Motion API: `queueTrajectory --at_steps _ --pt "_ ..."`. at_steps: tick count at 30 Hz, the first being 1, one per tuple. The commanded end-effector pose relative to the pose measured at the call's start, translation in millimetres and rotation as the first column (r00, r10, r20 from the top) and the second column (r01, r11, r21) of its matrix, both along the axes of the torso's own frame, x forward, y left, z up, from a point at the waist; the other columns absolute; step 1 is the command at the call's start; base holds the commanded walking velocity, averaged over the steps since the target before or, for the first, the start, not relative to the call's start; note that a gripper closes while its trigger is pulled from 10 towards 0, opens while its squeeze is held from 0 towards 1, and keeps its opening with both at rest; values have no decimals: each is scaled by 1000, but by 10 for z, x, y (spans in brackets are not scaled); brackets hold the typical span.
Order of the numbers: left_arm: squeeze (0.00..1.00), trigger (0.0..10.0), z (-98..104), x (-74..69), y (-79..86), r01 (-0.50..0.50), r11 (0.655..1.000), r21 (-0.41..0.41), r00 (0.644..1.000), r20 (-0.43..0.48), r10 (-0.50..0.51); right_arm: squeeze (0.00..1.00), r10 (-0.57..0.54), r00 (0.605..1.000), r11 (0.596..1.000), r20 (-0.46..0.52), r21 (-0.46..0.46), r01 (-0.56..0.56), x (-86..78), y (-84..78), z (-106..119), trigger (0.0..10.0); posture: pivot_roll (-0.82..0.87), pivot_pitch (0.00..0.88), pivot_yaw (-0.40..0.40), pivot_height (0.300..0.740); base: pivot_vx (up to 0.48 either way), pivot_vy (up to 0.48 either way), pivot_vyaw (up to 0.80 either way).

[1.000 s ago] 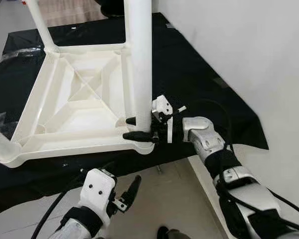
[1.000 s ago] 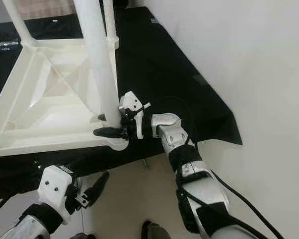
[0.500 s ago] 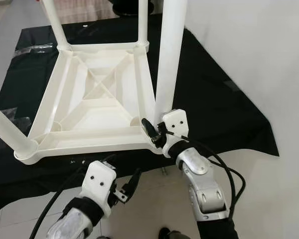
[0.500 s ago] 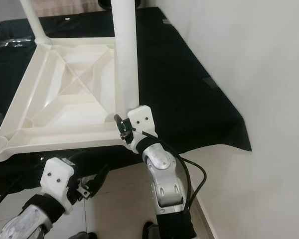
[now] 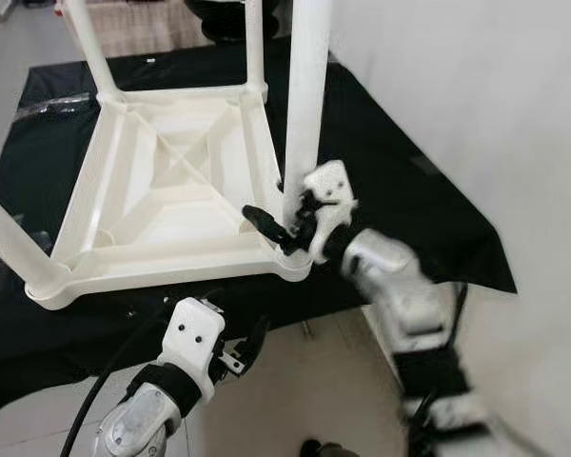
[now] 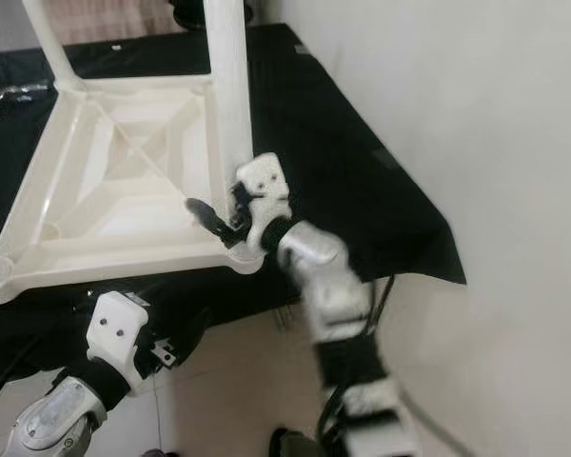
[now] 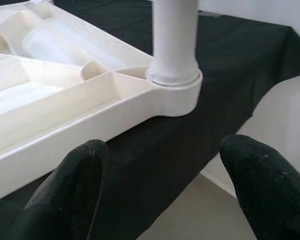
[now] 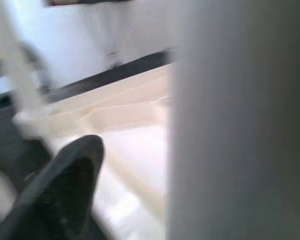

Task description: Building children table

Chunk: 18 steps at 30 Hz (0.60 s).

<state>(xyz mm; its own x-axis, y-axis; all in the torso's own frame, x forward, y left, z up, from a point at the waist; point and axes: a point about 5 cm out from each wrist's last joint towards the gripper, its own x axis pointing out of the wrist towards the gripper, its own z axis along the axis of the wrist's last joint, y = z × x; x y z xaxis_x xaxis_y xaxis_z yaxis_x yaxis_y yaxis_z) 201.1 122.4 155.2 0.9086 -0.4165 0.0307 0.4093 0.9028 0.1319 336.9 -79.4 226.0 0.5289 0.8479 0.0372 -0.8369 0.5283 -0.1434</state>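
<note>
A white plastic children's table (image 5: 171, 268) lies upside down on a black cloth (image 5: 390, 181), its legs pointing up. My right gripper (image 5: 281, 225) is at the foot of the near right leg (image 5: 305, 105), reaching in from the right. It is open: one black finger (image 5: 262, 221) sticks out past the leg over the table's underside, and the other is hidden behind the leg. In the right wrist view the leg (image 8: 240, 120) is blurred and very close, with a gap between it and the finger (image 8: 65, 190). My left gripper (image 5: 243, 350) hangs open and empty in front of that corner (image 7: 175, 92), above the cloth's edge.
A white wall (image 5: 476, 86) runs close along the right side. Pale floor tiles (image 5: 305, 381) lie in front of the cloth. Other table legs (image 5: 86, 43) rise at the far and near left corners. Black cables (image 5: 105, 400) trail from my left arm.
My right arm has swung from below the table corner to its right side, turning the gripper around the leg's foot; it is blurred. The left gripper has hardly moved. The camera shifted slightly.
</note>
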Motion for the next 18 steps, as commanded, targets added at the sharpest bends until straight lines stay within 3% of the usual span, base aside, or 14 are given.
queueTrajectory --at_steps 1,7,8,11,12,18 --pt "0 10000 -25 -16 -4 1 1000 -8 1000 -8 -1 1000 123 992 992 -11 -9 -123 -1 -11 -45 10000 50 153 -61 740 0 0 0" --pt "0 10000 -16 -63 -11 6 1000 -9 1000 -12 -6 1000 176 983 982 -44 -57 -179 172 -130 -28 10000 76 174 -56 740 0 0 0" --pt "0 10000 -13 -95 -10 6 1000 -7 1000 -17 -6 667 220 973 972 -74 -73 -225 218 -135 -20 10000 86 185 -53 740 0 0 0" --pt "0 10000 -12 -110 -8 6 1000 -6 1000 -18 -6 667 240 967 966 -84 -75 -246 234 -134 -9 10000 88 188 -53 740 0 0 0" --pt "0 10000 -10 -124 -4 6 1000 -5 1000 -21 -6 0 277 955 956 -103 -69 -284 243 -128 -2 10000 90 197 -50 740 0 0 0" --pt "0 10000 5 -203 -2 5 1000 -5 1000 -30 -5 0 365 913 924 -181 -53 -380 297 -116 -97 10000 109 223 -49 740 0 0 0"
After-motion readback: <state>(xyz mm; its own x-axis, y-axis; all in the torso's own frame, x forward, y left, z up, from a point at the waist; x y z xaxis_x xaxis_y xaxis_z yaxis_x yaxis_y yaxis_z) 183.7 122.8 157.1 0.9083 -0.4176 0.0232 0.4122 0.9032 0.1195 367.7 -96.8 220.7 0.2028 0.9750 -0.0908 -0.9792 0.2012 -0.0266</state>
